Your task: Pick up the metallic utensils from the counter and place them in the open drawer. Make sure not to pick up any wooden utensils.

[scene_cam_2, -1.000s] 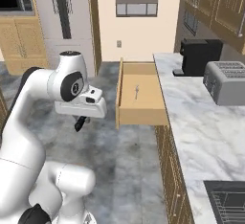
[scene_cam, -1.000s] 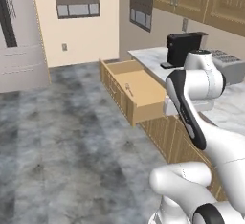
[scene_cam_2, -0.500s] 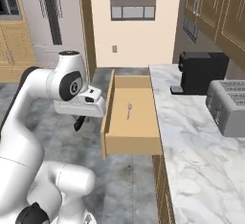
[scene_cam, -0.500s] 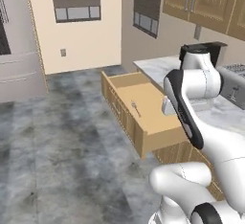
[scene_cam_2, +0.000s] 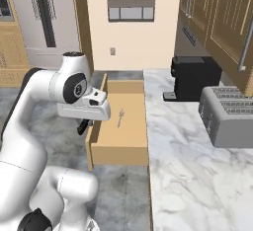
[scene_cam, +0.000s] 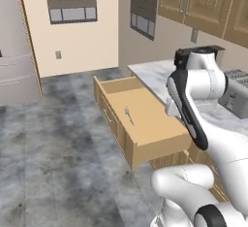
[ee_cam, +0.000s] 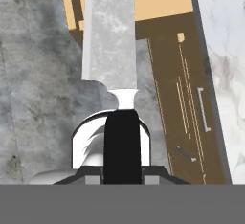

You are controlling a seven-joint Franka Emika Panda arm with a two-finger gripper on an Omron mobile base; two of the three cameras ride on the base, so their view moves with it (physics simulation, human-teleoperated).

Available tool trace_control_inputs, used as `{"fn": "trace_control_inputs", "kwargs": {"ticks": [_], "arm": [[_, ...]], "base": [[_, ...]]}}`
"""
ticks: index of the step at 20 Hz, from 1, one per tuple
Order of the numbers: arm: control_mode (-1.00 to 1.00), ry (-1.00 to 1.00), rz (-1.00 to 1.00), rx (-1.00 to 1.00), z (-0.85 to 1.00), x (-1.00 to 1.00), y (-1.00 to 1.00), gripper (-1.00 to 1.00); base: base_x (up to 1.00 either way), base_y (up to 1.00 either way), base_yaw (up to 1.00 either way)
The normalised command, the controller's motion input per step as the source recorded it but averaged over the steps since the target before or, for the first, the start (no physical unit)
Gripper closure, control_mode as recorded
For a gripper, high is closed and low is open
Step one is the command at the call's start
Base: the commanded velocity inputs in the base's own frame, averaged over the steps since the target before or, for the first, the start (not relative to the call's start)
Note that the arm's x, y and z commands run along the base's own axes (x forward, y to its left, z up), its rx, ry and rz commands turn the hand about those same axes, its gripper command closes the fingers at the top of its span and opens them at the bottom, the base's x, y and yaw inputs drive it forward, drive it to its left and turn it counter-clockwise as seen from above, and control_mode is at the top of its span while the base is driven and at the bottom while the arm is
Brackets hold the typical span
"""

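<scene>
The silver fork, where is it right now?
The fork lies on the open drawer's floor, in both base views, left of the marbled counter.

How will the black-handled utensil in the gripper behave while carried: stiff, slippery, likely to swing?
The black-handled utensil is probably stiff: its broad silvery blade juts straight out without sagging. The handle looks smooth, so it may slip or pivot, as the long blade reaches far beyond the grip.

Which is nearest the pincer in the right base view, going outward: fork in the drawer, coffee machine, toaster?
1. Fork, in the open drawer just right of the pincer.
2. Coffee machine, on the counter, at the back.
3. Toaster, far right.
</scene>
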Motion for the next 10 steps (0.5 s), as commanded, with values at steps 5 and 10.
{"fn": "trace_control_inputs", "kwargs": {"ticks": [5, 10], "arm": [[1.00, 0.00, 0.00, 0.00, 0.00, 0.00, 0.00, 1.00], [1.00, 0.00, 0.00, 0.00, 0.00, 0.00, 0.00, 1.00]], "base": [[0.64, 0.07, 0.00], [0.60, 0.00, 0.00]]}}
